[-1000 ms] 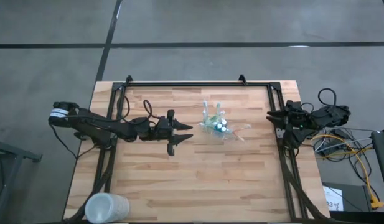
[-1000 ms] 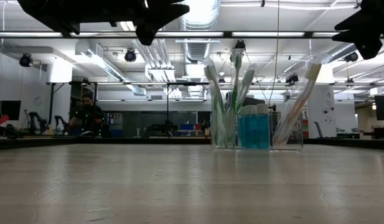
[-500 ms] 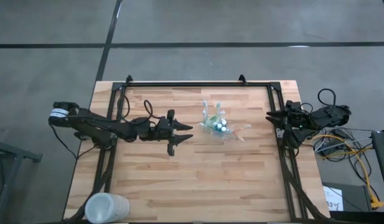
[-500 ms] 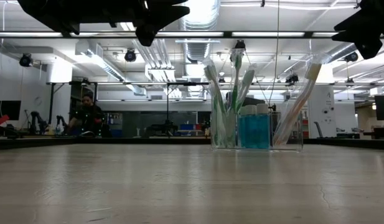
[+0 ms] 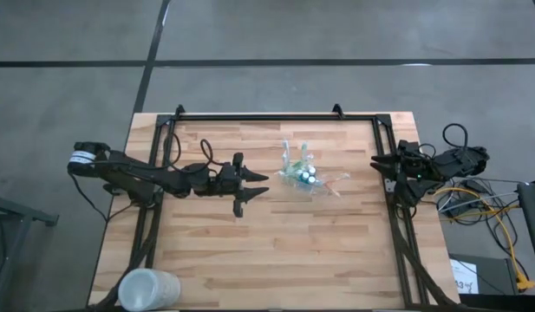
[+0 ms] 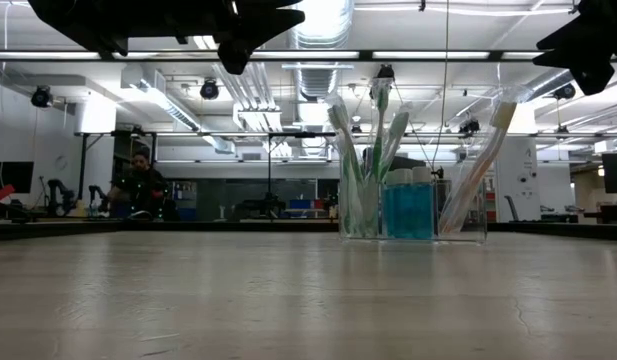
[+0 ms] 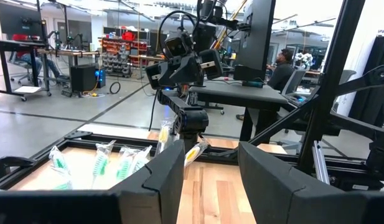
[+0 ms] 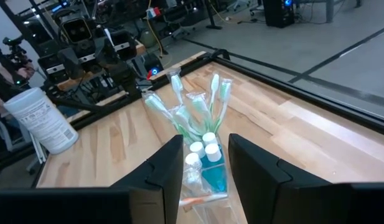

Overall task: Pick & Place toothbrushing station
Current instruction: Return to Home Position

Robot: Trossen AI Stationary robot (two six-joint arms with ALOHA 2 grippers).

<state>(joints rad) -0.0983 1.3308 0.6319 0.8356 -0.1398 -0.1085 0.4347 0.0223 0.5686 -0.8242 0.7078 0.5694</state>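
The toothbrushing station (image 5: 303, 176) is a small clear holder standing upright on its base, right of the table's middle. It holds green and white toothbrushes (image 6: 363, 150), blue tubes (image 6: 408, 208) and an orange toothbrush (image 6: 483, 165) leaning right. My left gripper (image 5: 254, 189) hovers open above the table, left of the station and pointing at it. My right gripper (image 5: 380, 165) hangs open at the table's right edge, facing the station (image 8: 201, 158), with nothing between its fingers.
A white labelled tub stands at the near left corner. Black frame rails (image 5: 267, 117) run along the far edge and both sides. Bare wood (image 5: 276, 251) lies between the station and the near edge. A person (image 6: 138, 185) sits in the room behind.
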